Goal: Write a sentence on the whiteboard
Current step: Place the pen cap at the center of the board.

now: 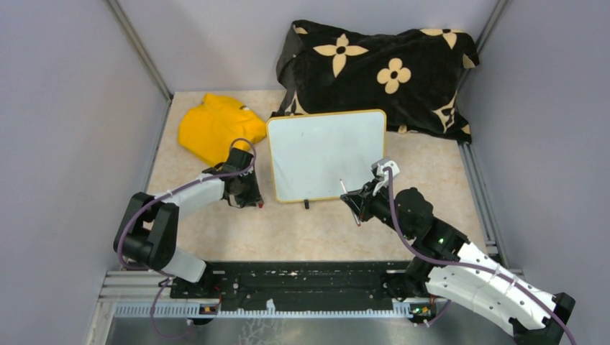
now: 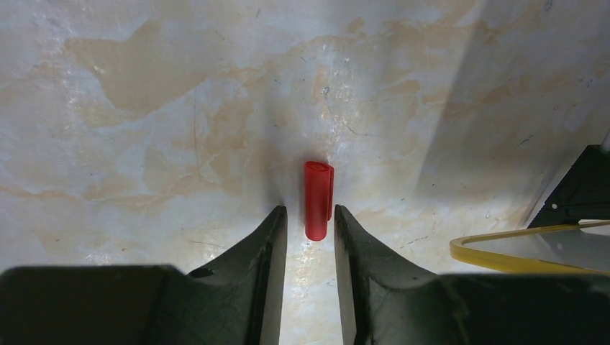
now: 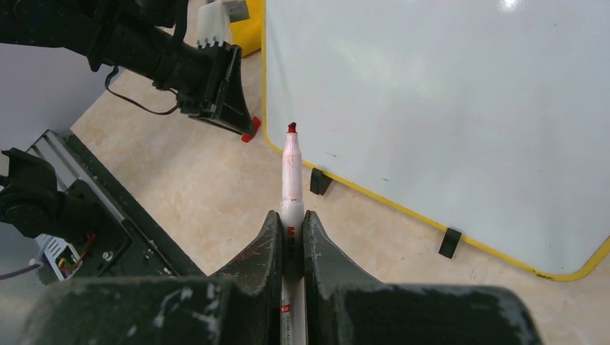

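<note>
The right end effector (image 3: 291, 215) is clenched on an uncapped red marker (image 3: 291, 172), its tip poised high over the near-right part of the whiteboard (image 1: 327, 154), which sits mid-counter and shows no writing yet. The left end effector (image 2: 309, 213) stands released, jaws parted about a red cap (image 2: 318, 194) lying left of the whiteboard, so nothing braces the board. In my judgement, tip pressure could slide it on its clip feet or catch its yellow rim, and the long barrel may pivot in the grip.
</note>
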